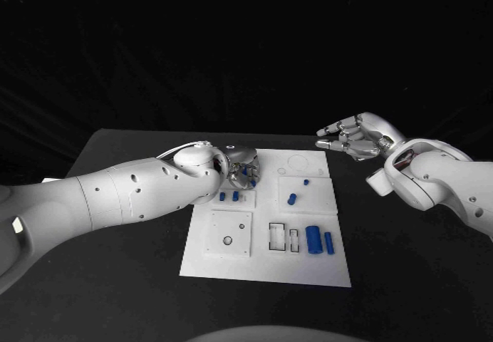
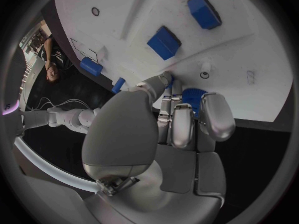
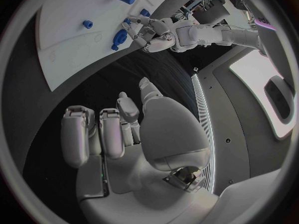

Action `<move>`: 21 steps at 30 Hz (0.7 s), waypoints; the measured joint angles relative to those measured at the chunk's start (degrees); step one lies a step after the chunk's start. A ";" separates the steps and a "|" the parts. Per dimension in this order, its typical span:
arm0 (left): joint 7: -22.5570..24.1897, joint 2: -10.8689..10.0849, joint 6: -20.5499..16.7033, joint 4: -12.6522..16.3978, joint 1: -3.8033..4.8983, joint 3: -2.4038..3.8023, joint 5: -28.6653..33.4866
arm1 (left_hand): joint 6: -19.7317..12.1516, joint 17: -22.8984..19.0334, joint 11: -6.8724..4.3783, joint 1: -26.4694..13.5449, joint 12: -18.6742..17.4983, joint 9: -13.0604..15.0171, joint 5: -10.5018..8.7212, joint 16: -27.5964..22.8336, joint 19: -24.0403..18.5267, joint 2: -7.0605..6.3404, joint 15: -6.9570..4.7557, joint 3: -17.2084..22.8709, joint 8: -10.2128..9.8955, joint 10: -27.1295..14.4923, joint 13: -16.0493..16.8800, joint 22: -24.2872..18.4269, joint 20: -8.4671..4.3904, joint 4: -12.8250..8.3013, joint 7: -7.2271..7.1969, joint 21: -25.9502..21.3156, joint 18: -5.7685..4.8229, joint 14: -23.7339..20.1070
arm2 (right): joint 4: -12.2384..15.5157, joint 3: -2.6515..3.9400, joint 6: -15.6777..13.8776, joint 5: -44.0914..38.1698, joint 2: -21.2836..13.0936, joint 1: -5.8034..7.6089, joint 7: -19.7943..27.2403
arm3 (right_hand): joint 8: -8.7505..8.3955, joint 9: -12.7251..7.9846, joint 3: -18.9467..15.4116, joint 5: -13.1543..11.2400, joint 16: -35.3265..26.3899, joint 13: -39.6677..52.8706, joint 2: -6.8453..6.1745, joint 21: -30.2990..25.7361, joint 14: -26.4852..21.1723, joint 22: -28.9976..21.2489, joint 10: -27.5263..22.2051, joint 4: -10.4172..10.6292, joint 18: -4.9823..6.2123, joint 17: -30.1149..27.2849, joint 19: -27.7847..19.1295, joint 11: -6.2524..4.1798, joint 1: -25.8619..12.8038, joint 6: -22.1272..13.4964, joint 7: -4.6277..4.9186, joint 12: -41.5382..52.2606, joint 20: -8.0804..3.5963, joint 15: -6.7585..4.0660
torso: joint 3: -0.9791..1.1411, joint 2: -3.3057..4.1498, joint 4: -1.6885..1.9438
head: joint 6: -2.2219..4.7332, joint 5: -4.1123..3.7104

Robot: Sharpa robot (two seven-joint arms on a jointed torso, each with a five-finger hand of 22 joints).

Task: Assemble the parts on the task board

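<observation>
A robotics lab: black-draped backdrop, black table (image 1: 123, 214), white task board (image 1: 267, 267) with blue parts (image 1: 313, 240)

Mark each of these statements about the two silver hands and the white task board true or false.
1. The left hand is over the white task board. True.
2. The right hand holds a blue part. False: it holds nothing and hangs off the board's far right corner.
3. Two blue cylindrical parts lie side by side near the board's right edge. True.
4. The left hand's fingers close round a blue part. True.
5. The board lies on a white table. False: the table is black.
</observation>
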 measured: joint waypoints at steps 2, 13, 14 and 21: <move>0.01 -0.02 -0.13 0.03 -0.03 -0.02 0.00 | 0.51 0.00 -0.11 -0.14 -0.14 0.01 -0.08 0.02 0.01 0.14 0.00 0.46 -0.14 0.53 0.01 0.36 0.01 -0.47 0.09 0.15 0.00 0.00 | 0.00 0.00 0.00 0.00 0.02 0.00 0.00 | 0.00 0.00 0.00 0.00 0.00 0.00 0.00 0.00 0.00 0.00 0.00 0.00 0.00 0.00 0.00 0.00 0.00 0.00 0.00 0.00 0.00 0.00 | -0.01 0.00 0.00 | 0.01 0.00; 0.41 -0.46 -1.38 0.73 -0.29 0.03 0.40 | 1.22 -0.01 0.21 -0.28 -1.35 0.13 -0.28 0.30 0.02 0.28 0.22 1.71 -0.45 1.62 0.23 1.49 0.40 -1.72 0.22 1.15 0.01 -0.17 | 0.00 0.00 0.01 0.01 0.03 0.00 0.03 | 0.00 0.00 0.00 0.00 0.00 -0.01 0.00 0.00 0.00 -0.01 0.00 0.00 0.00 -0.01 0.00 0.00 0.00 0.00 0.00 0.00 0.00 0.00 | -0.04 0.01 -0.02 | 0.07 -0.05; 0.47 -0.56 -1.56 0.92 -0.29 0.13 0.55 | 1.22 -0.07 0.21 -0.28 -1.61 0.13 -0.29 0.30 0.02 0.28 0.35 1.71 -0.46 1.62 0.23 1.65 0.40 -1.73 0.22 1.32 0.01 -0.04 | 0.00 0.00 0.01 0.01 0.03 0.00 0.03 | 0.00 0.00 0.00 0.00 0.00 -0.01 0.00 0.00 0.00 0.00 0.00 0.00 0.00 -0.01 0.00 0.00 0.00 0.00 0.00 0.00 0.00 0.00 | -0.04 0.01 -0.02 | 0.08 -0.05; 0.76 -1.74 -2.44 2.39 -0.29 0.79 1.59 | 1.22 -0.24 0.41 -0.53 -2.14 0.05 -0.30 0.55 0.02 0.52 0.40 2.02 -0.81 1.82 0.23 2.02 0.40 -2.03 0.22 1.55 0.01 0.01 | -0.03 0.00 0.01 0.02 0.05 0.00 0.05 | 0.00 0.00 0.00 0.00 0.00 -0.01 0.00 0.00 0.00 -0.01 0.00 0.00 0.00 -0.01 0.00 0.00 0.00 0.00 0.00 0.00 0.00 0.00 | -0.04 -0.01 0.00 | 0.18 -0.14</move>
